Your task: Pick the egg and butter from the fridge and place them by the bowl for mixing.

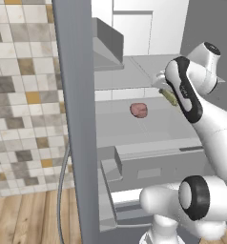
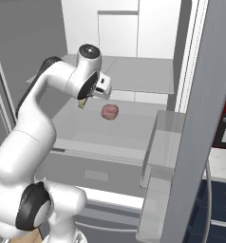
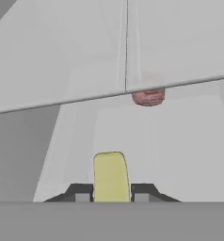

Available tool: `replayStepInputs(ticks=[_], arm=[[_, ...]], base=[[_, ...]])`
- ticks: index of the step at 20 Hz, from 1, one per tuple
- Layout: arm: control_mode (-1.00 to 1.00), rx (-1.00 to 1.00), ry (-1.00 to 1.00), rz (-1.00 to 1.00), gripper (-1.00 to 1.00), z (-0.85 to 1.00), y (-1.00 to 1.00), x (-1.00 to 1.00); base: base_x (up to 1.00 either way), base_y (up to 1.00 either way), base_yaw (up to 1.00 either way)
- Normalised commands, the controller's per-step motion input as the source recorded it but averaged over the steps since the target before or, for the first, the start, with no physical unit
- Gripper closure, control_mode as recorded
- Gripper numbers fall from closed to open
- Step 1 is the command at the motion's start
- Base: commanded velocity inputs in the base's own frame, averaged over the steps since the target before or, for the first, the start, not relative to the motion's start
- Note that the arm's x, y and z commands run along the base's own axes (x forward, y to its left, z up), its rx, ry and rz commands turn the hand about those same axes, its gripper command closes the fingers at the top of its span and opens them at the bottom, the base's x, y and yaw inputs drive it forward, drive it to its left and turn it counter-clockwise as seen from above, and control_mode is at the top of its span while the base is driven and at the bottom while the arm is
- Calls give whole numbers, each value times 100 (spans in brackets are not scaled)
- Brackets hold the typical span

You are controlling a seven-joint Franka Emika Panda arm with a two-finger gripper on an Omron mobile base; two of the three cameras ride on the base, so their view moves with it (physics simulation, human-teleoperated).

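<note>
Butter: short olive-yellow stick (image 3: 111, 176), clamped between your two-finger gripper's (image 3: 111, 192) closed jaws, long axis pointing outward, above the grey fridge shelf (image 1: 153, 126), pink lumpy piece (image 1: 139, 110) ahead.

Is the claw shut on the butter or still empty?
Shut on it: in the hand view the butter sits clamped between the claw's two dark fingertips.

Just ahead of the fingers (image 3: 81, 192), past the butter (image 3: 111, 176) clamped between them, the fridge (image 1: 134, 128) shelf lies bare. Farther ahead sits a pink lump (image 3: 148, 97), partly behind a shelf edge (image 3: 109, 96) crossing above the fingers. Both flanks are open.
</note>
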Motion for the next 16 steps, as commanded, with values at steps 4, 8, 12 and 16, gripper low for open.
replayStepInputs(ticks=[4, 8, 12, 16], arm=[[-100, -6, -2, -2, 100, -30, 0, -90], [-100, -10, 0, -1, 100, -43, 4, -70], [-100, -11, 0, 0, 100, -61, 9, -38], [-100, -2, -1, 0, 100, -44, 1, -28]], base=[[0, 0, 0], [0, 0, 0], [0, 0, 0], [0, 0, 0]])
